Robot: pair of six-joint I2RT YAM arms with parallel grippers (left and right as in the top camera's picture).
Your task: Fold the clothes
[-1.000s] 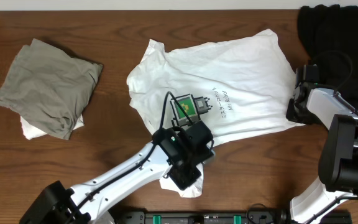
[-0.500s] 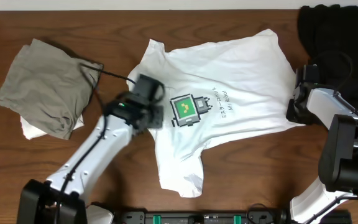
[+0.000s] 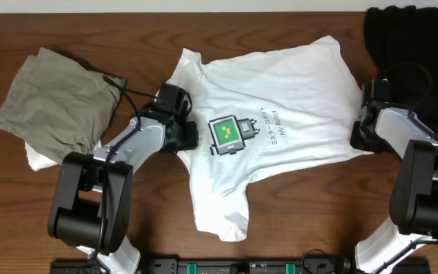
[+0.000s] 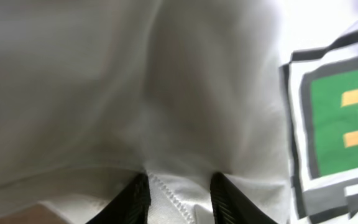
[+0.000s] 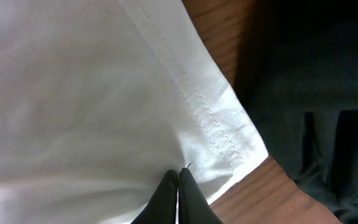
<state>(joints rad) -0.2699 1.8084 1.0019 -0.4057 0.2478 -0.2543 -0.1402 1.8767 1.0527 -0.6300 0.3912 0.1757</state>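
pinches the white t-shirt edge well right of the green print with the right gripper, jaws pressed together. straddles a stitched hem just left of the print with the left gripper, fingers apart. lies spread on the table around the print; grey garment well left of it, black garment far right.
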